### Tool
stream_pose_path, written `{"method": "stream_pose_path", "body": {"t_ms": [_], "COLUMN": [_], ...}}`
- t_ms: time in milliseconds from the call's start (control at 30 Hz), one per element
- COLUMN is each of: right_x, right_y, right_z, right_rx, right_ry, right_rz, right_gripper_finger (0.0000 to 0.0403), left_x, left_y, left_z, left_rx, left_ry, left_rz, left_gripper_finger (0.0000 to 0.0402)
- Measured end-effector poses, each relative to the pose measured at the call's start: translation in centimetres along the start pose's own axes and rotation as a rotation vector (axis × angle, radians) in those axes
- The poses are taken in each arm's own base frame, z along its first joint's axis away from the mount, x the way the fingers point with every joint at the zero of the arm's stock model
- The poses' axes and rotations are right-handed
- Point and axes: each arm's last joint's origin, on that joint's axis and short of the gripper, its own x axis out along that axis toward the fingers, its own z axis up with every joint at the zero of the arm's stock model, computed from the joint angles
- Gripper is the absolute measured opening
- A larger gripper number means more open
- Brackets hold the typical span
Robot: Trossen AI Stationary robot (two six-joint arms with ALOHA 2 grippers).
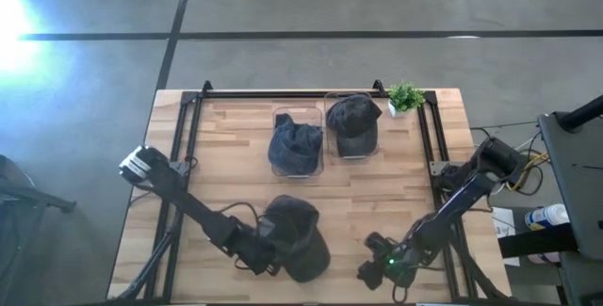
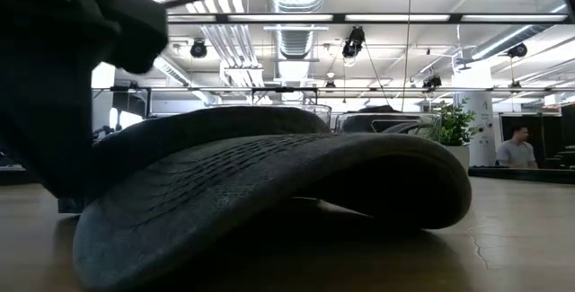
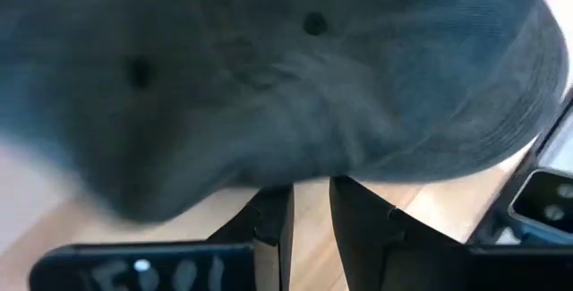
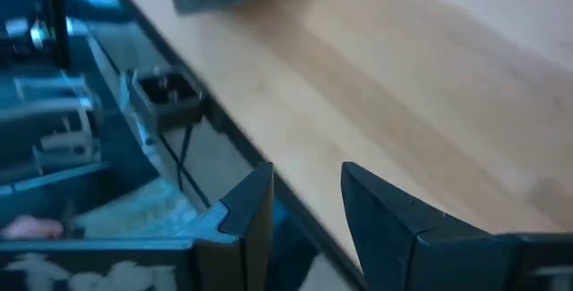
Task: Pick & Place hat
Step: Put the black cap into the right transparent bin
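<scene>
The left claw point(image 1: 267, 252) sits low at the near edge of the wooden bench point(image 1: 226, 146), its two fingers point(image 3: 269, 228) close together with only a narrow gap, reaching under the rim of a dark grey cap point(image 1: 297, 235); whether they pinch the fabric cannot be told. That cap lies on the bench near the front edge, its brim point(image 2: 269, 193) curving across the low view. The right claw point(image 1: 374, 270) is moving at the front right of the bench, its fingers point(image 4: 246, 206) apart with nothing between them, over the bench edge. Further back, near the middle, two clear bins stand side by side: the left bin point(image 1: 279, 118) holds a crumpled blue-grey hat point(image 1: 294, 146), the right bin point(image 1: 332, 99) a dark cap point(image 1: 354, 118). A small green plant point(image 1: 405, 97) stands at the far right corner
</scene>
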Motion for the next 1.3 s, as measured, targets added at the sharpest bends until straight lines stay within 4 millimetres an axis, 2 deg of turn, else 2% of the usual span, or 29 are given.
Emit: {"method": "stream_pose_path", "body": {"t_ms": [133, 400, 533, 633, 700, 833, 900, 1000, 1133, 1300], "right_x": [1.1, 1.7, 1.8, 1.8, 1.7, 1.8, 1.9, 2.6, 4.0, 4.2], "right_y": [-0.4, -0.2, -0.2, -0.3, -0.3, -0.2, -0.3, -0.7, -1.1, -0.9], "right_z": [0.3, 0.7, 0.9, 1.0, 1.0, 1.1, 1.1, 1.1, 1.0, 1.0], "right_rx": [0.049, 0.059, 0.062, 0.063, 0.065, 0.068, 0.067, 0.071, 0.097, 0.101], "right_ry": [-0.102, -0.117, -0.131, -0.154, -0.166, -0.174, -0.177, -0.18, -0.189, -0.243], "right_rz": [0.016, 0.043, 0.041, 0.043, 0.047, 0.049, 0.047, 0.041, 0.074, 0.119], "right_gripper_finger": [0.013, 0.013, 0.013, 0.013, 0.013, 0.013, 0.013, 0.013, 0.013, 0.013], "left_x": [1.7, 3.3, 2.8, 1.6, 0.6, -1.1, -1.2, -0.3, 1.6, 2.8], "left_y": [-0.6, -3.3, -5.8, -7.7, -8.4, -8.4, -8.0, -7.5, -6.6, -6.7], "left_z": [0.0, 1.0, 1.8, 2.2, 2.5, 2.6, 2.6, 3.0, 3.7, 4.1], "left_rx": [0.003, 0.096, 0.199, 0.294, 0.331, 0.435, 0.501, 0.548, 0.522, 0.493], "left_ry": [-0.006, -0.034, -0.066, -0.103, -0.098, -0.069, -0.092, -0.098, -0.107, -0.093], "left_rz": [-0.035, -0.079, -0.141, -0.189, -0.155, 0.033, 0.102, 0.123, 0.107, 0.023], "left_gripper_finger": [0.0069, 0.0069, 0.0069, 0.0069, 0.0069, 0.0069, 0.0069, 0.0069, 0.0069, 0.0069]}}
